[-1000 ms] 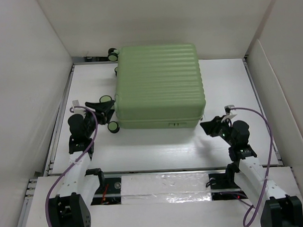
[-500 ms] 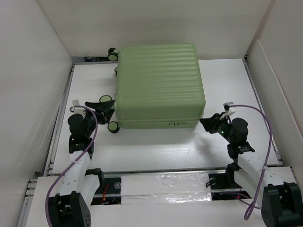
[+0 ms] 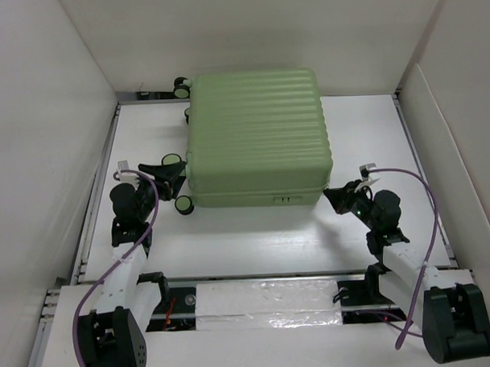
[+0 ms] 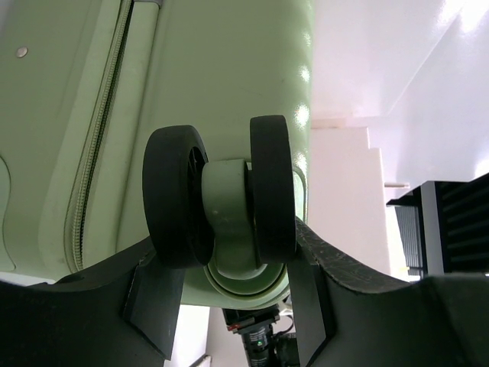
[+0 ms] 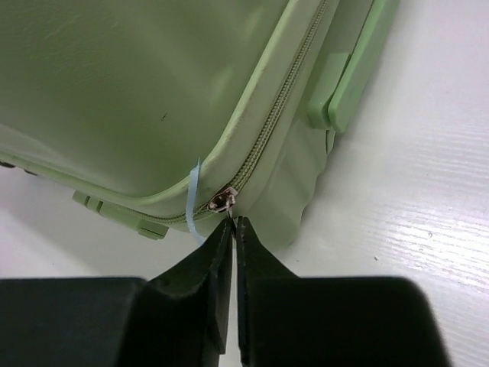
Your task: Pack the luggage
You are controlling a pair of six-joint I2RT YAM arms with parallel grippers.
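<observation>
Right arm has edged toward the luggage corner; I see the right gripper jaws narrowed to a slit, pinching the zip pull. Left gripper jaws clamp a caster. Luggage lies closed, flat on the worktop, far middle.

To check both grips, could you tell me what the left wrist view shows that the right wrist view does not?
Only the left wrist view: the left gripper closed around a black caster. Only the right wrist view: the right gripper pinching the zip pull at a corner, beside a thin blue strip. Both: the green suitcase and its zipper.
</observation>
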